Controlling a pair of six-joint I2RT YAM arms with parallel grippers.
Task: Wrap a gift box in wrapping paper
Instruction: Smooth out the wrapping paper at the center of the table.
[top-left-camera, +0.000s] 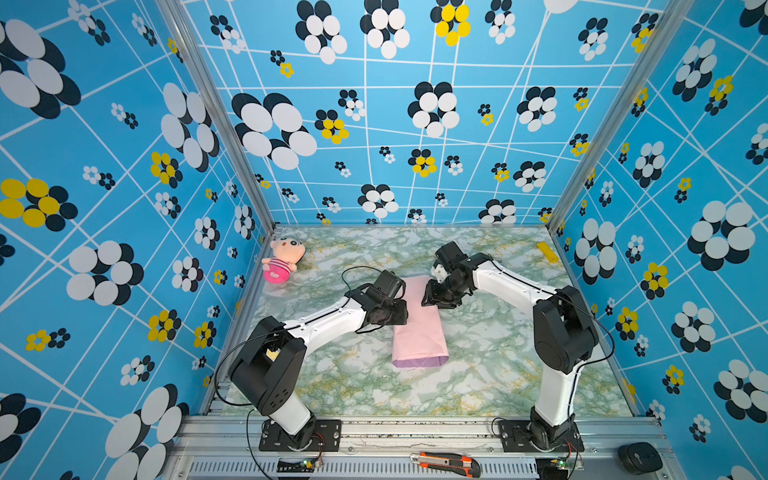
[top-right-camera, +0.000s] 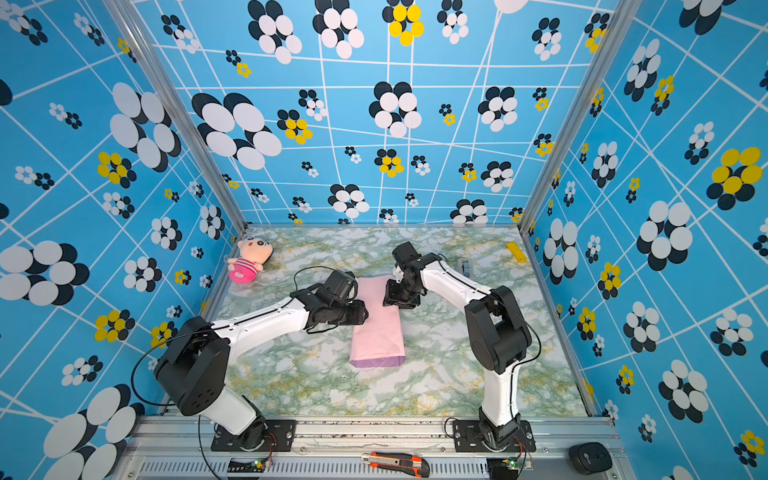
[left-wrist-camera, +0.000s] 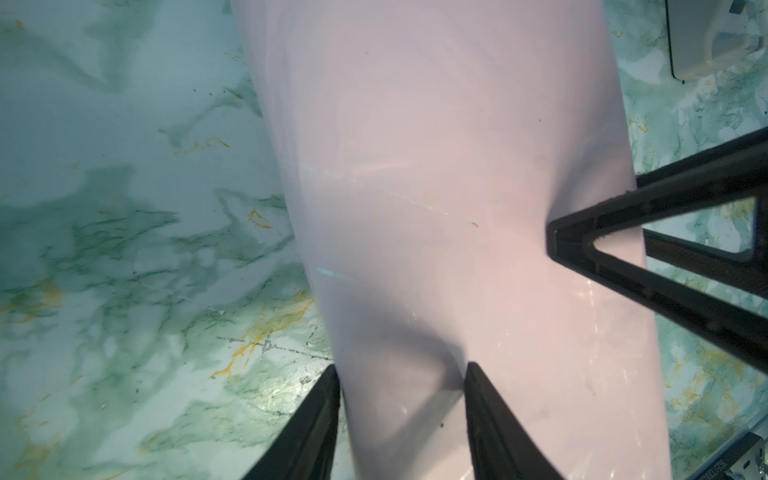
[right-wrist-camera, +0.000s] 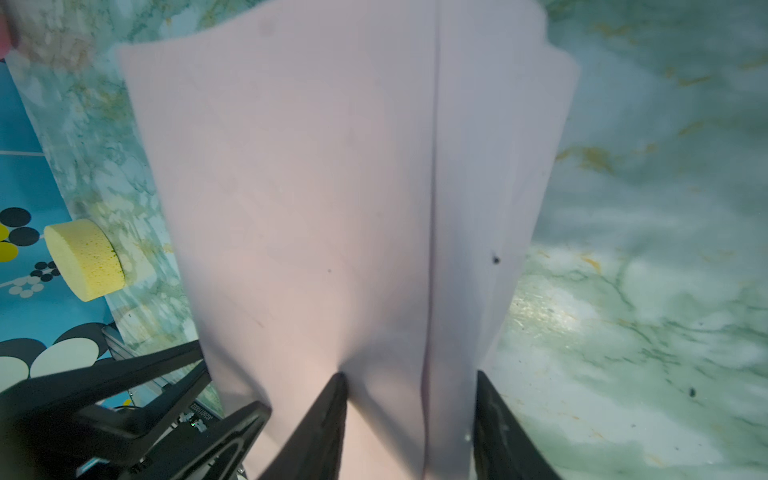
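The wrapping paper (top-left-camera: 419, 332) lies at the middle of the tabletop (top-left-camera: 478, 374), folded into a long band that runs from 12 to 6 o'clock. Its pale pink face is up, and a lilac strip shows at the 6 o'clock end. The gift box is not visible. My guess is that it sits inside the fold, but no picture shows where.

The left claw (left-wrist-camera: 402, 368) stands with its fingers apart and the tips pressed down on the band, one at the 9 o'clock edge and one further in. The right claw (right-wrist-camera: 409, 374) is also apart, astride the seam where one flap overlaps the other. Neither claw clamps anything.

The sheet looks thin, light and limp. It dents under the fingertips and would probably spring open or slide on the smooth tabletop if let go. It would crease or tear sooner than resist, so flat pressure suits it better than a hard pinch. Good holds are the overlapping flap along the seam and the loose ends at 12 and 6 o'clock.

There is wide open room from 3 to 8 o'clock. A doll (top-left-camera: 282, 259) lies at 10 o'clock, a yellow item (top-left-camera: 547, 252) at 2 o'clock by the wall, and a tape dispenser (top-right-camera: 465, 267) sits behind the right arm. All are well apart from the paper. The two claws stand near each other, so crossing moves risk a knock.
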